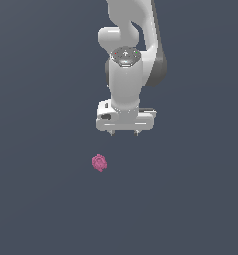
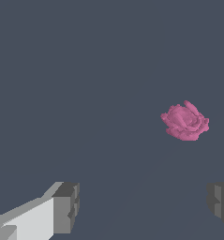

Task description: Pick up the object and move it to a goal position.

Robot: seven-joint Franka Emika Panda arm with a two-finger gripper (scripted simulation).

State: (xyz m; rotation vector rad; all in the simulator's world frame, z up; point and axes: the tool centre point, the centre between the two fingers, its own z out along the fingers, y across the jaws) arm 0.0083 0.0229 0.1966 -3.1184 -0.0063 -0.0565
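The object [image 1: 98, 163] is a small pink-magenta knobbly blob lying on the dark grey floor. It also shows in the wrist view [image 2: 184, 122]. My white gripper [image 1: 124, 133] points down and hangs above the floor, apart from the object. The object lies toward the exterior view's left of the gripper and lower in that picture. The jaws stand wide apart and hold nothing. In the wrist view the two grey fingertips [image 2: 66, 207] show with only bare floor between them, and the blob lies outside the gap.
The white arm [image 1: 128, 45] rises behind the gripper. A flat dark grey floor [image 1: 190, 199] fills the rest of both views.
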